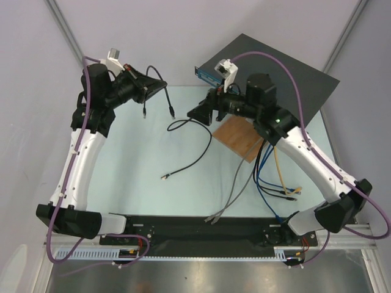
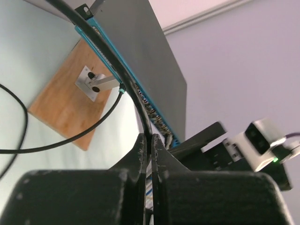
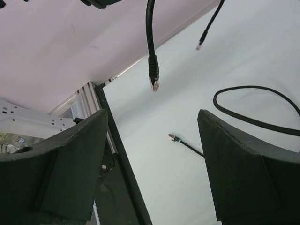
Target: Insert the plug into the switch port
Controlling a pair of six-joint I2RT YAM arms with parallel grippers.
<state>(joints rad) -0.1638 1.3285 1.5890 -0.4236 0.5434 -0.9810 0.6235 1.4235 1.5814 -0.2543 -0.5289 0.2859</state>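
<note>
My left gripper (image 1: 160, 87) (image 2: 151, 139) is shut on a black cable (image 2: 105, 49), raised at the table's back left. The cable's plug (image 1: 173, 113) (image 3: 153, 77) hangs free below it, in the air just ahead of my right gripper (image 1: 194, 113) (image 3: 152, 115). That gripper is open with nothing between its fingers. The switch (image 1: 287, 73) is a flat black box at the back right. Its blue front face (image 1: 208, 76) (image 2: 140, 96) carries a row of small sockets. The right gripper sits just in front of that face.
A brown wooden board (image 1: 241, 139) (image 2: 61, 110) with a metal bracket (image 2: 93, 82) lies in front of the switch. Black cable loops (image 1: 189, 143) (image 3: 253, 105) across the table, with loose connectors (image 1: 164, 177) (image 3: 172, 137) on it. Several other cables (image 1: 278, 183) trail under the right arm.
</note>
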